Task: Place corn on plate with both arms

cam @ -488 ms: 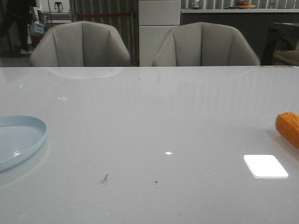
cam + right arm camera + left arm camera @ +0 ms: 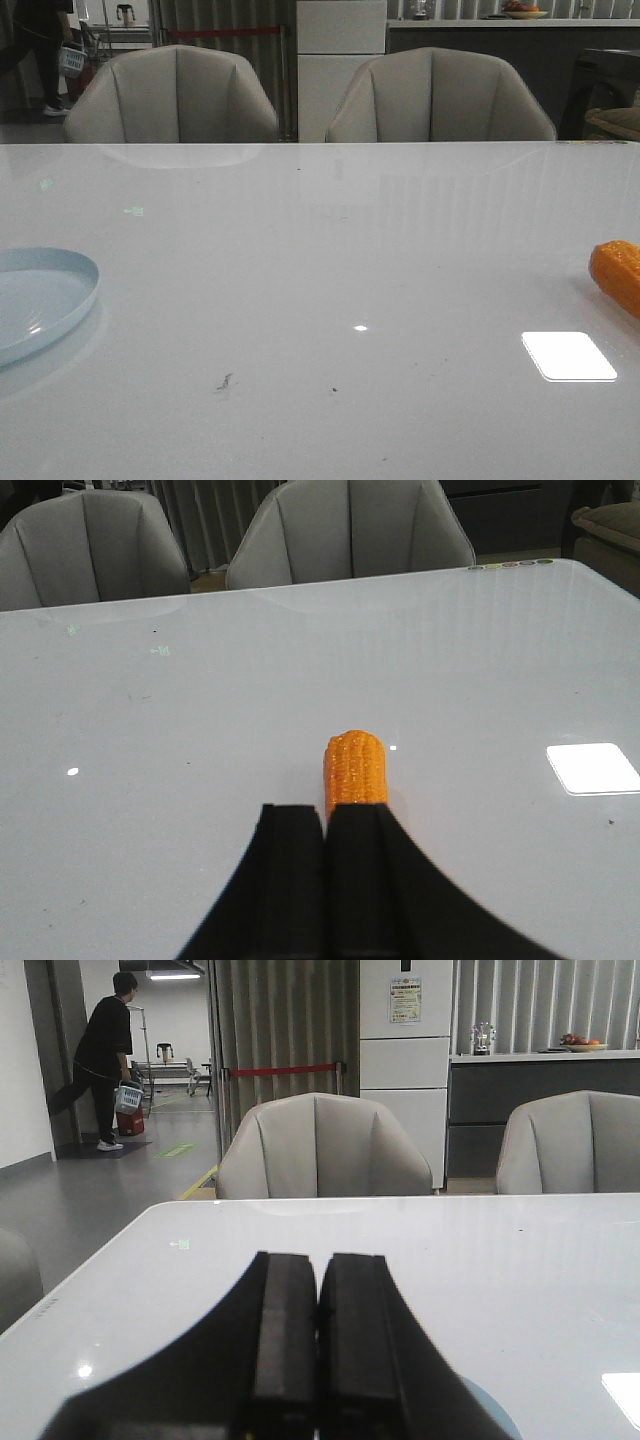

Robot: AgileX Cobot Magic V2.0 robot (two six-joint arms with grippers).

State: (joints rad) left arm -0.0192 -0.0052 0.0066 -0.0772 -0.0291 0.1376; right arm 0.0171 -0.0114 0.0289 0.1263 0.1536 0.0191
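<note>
From my seat nothing of the job looks done yet. In the front view the corn (image 2: 619,274) lies on the white counter (image 2: 330,260) at about 3 o'clock, cut off by the edge of the picture, and the plate (image 2: 40,300) sits bare at about 9 o'clock, also partly out of frame. The two are well apart, at opposite sides of the counter.

Neither arm shows in the front view, so I go by the wrist cameras. The right tool (image 2: 324,880) has its fingers pressed together with nothing between them; the corn (image 2: 354,768) lies just beyond the fingertips, blunt end pointing away from me. The left tool (image 2: 316,1350) is likewise pressed together and empty, with a sliver of the plate's pale blue rim (image 2: 495,1412) peeking out beside it.

So I judge everything is left: spread the right tool, pick up the corn, carry it across toward the middle, presumably hand it to the left arm, and set it on the plate.
</note>
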